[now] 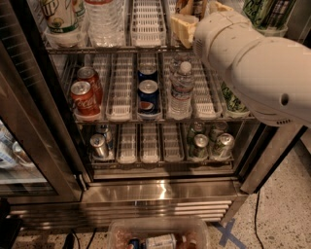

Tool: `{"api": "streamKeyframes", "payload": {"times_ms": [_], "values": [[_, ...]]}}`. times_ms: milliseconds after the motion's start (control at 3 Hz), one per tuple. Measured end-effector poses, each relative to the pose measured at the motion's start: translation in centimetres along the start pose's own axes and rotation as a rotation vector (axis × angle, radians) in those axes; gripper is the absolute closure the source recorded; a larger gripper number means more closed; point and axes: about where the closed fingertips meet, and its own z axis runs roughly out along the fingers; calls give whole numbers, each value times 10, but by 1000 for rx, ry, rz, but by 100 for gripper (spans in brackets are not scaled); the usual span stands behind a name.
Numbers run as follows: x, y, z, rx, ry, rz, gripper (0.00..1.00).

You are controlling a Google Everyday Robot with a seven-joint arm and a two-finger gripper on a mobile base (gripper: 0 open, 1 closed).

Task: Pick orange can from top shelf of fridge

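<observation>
The fridge stands open in front of me, with a steel base and wire racks. Its top shelf carries a white slotted lane tray. The orange can, coppery brown with darker stripes, shows only in part at the top edge, in the lane right of that tray. My gripper is at the front of the top shelf, right in front of and just below the orange can, and hides its lower part. The big cream arm reaches in from the right.
The top shelf also holds a water bottle, a printed cup and green cans. The middle rack holds Coca-Cola cans, Pepsi cans, a water bottle and a green can. Silver cans stand lower. A plastic bin sits on the floor.
</observation>
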Motion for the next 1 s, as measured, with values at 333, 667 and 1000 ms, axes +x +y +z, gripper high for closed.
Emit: {"api": "streamKeyframes", "payload": {"times_ms": [333,667,1000], "values": [[3,-1,4,4,4,-1,35],[5,-7,10,18,2,-8,34],[8,-12,14,32,7,-10,35]]}}
